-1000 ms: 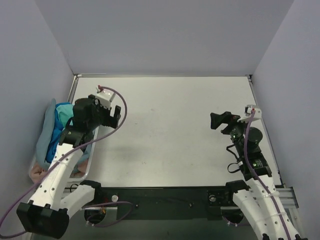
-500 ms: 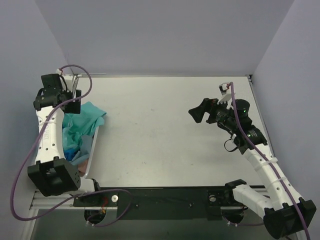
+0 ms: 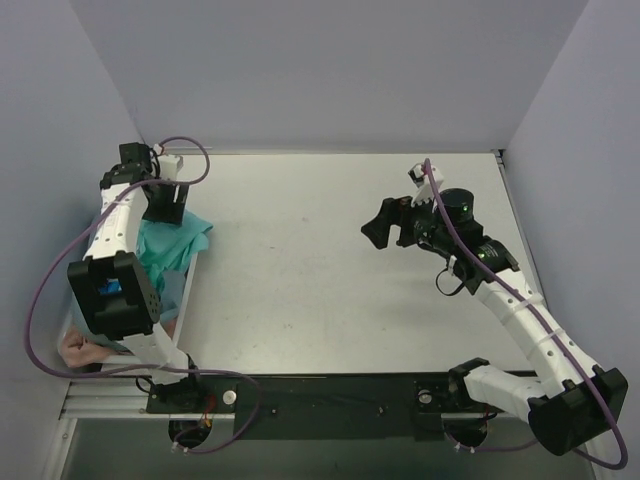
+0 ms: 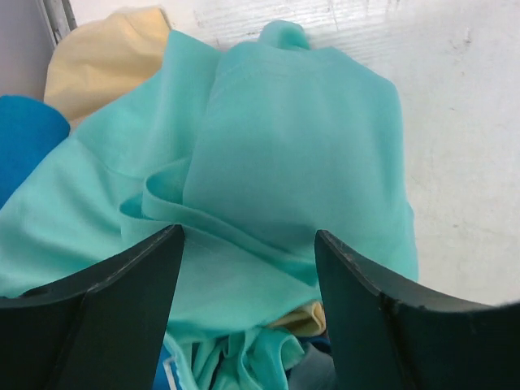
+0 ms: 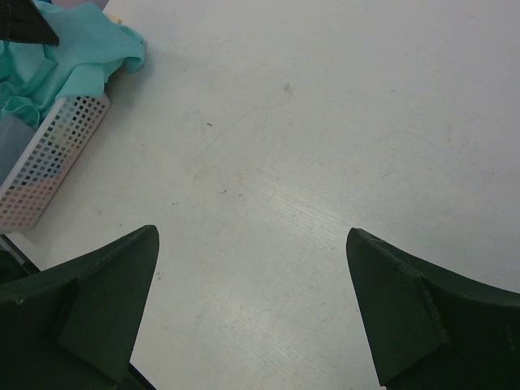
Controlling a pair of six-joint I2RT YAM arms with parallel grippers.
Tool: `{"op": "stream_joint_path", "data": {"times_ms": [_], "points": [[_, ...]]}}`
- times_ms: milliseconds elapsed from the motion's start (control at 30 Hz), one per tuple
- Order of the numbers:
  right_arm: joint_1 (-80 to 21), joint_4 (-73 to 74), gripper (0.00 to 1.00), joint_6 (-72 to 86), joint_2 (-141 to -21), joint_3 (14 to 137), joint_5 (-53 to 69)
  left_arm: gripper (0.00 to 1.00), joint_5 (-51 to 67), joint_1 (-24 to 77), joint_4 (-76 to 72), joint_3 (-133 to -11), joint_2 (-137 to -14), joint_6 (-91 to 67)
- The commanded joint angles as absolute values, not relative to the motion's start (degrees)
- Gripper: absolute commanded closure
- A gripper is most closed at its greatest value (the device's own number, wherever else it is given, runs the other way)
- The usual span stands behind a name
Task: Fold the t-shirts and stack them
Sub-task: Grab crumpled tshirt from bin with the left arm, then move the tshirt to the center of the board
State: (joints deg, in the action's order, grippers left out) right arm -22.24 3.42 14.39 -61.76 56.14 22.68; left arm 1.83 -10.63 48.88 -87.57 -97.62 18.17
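A heap of t-shirts lies in a white mesh basket (image 3: 186, 300) at the table's left edge. The teal-green shirt (image 3: 178, 240) is on top and spills over the basket's far right rim. My left gripper (image 3: 166, 203) is open just above it. In the left wrist view the teal-green shirt (image 4: 284, 146) lies between the spread fingers (image 4: 122, 309), with the tan-yellow shirt (image 4: 106, 57) and the bright blue shirt (image 4: 24, 138) behind. The pink shirt (image 3: 85, 350) shows at the basket's near end. My right gripper (image 3: 383, 226) is open and empty over the table.
The white table (image 3: 330, 270) has grey walls on three sides. In the right wrist view the basket (image 5: 49, 154) and the teal-green shirt (image 5: 73, 49) are at the upper left, away from my right gripper (image 5: 252, 268). The arms' black base rail (image 3: 330, 395) runs along the near edge.
My left arm swung from the table right of the basket to the far left and now sits over the teal-green shirt, which now spills over the rim. My right gripper reached further left.
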Motion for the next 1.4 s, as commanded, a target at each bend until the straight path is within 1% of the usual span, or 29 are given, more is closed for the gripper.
{"op": "stream_joint_path", "data": {"times_ms": [0, 67, 100, 133, 167, 300, 400, 533, 633, 767, 867, 900, 933, 1000, 1033, 1100, 1167, 1267, 1300, 1367], "points": [[-22.94, 3.60, 0.07, 12.92, -61.08, 57.22, 19.61, 0.32, 0.62, -11.08, 48.42, -93.07, -103.52, 17.93], [-22.94, 3.87, 0.07, 13.01, -61.26, 57.30, 19.25, 0.50, 0.44, -11.69, 50.35, -97.01, -105.28, 17.49], [-22.94, 4.04, 0.07, 13.01, -61.26, 57.83, 19.34, 0.65, -1.21, -11.86, 51.58, -97.73, -105.73, 17.40], [-23.03, 4.13, 0.07, 12.92, -61.43, 58.18, 19.51, 0.77, -1.75, -11.87, 51.77, -98.78, -105.56, 17.49], [-23.03, 4.13, 0.07, 12.75, -61.61, 58.62, 19.69, 1.00, -2.37, -11.87, 51.51, -98.96, -104.69, 17.66], [-23.11, 4.75, 0.07, 11.69, -62.57, 60.90, 19.95, 1.00, -4.13, -11.78, 50.54, -99.66, -100.91, 18.37], [-23.29, 4.83, 0.07, 11.16, -63.02, 62.31, 20.13, 1.00, -1.50, -11.51, 52.38, -104.74, -97.66, 18.81], [-23.64, 4.48, 0.07, 10.99, -63.63, 64.33, 20.91, 1.00, 7.44, -11.34, 53.26, -113.44, -92.56, 18.02], [-23.99, 4.40, 0.07, 10.98, -64.16, 65.82, 21.44, 1.00, 12.47, -11.16, 49.93, -118.73, -88.61, 16.96], [-24.61, 3.26, 0.07, 12.04, -63.72, 66.45, 22.23, 1.00, 20.29, -10.81, 52.47, -134.96, -89.82, 14.17], [-24.61, 2.90, 0.07, 13.09, -62.84, 66.53, 21.97, 1.00, 28.19, -9.94, 50.11, -141.49, -89.56, 10.73], [-24.70, 2.99, 0.07, 13.36, -62.67, 66.53, 21.80, 1.00, 29.43, -9.15, 49.92, -144.81, -90.17, 9.42], [-24.61, 3.08, 0.06, 13.79, -62.32, 66.45, 21.45, 1.00, 31.44, -6.88, 49.83, -145.63, -90.44, 8.71], [-24.43, 3.25, 0.06, 14.76, -62.05, 66.45, 20.49, 1.00, 30.60, -1.34, 50.27, -144.42, -90.62, 7.65], [-24.26, 4.21, 0.06, 15.03, -62.05, 66.53, 19.87, 1.00, 30.33, 3.90, 50.71, -140.49, -90.35, 8.08], [-23.56, 6.84, 0.06, 15.38, -62.58, 67.50, 18.64, 1.00, 28.48, 9.29, 51.06, -132.24, -90.26, 6.69], [-22.77, 9.65, 0.06, 15.47, -62.75, 68.81, 18.28, 1.00, 28.39, 14.21, 51.06, -126.69, -91.23, 5.28], [-21.27, 12.91, 0.06, 15.82, -61.27, 69.00, 17.41, 1.00, 26.90, 22.31, 49.84, -123.05, -94.64, 5.36], [-19.96, 13.53, 0.06, 16.34, -61.00, 68.82, 16.88, 1.00, 26.89, 25.80, 48.70, -121.74, -95.44, 5.62], [-16.97, 16.25, 0.06, 18.27, -60.47, 68.99, 15.91, 1.00, 27.51, 29.59, 46.16, -120.33, -98.78, 4.41]]}}
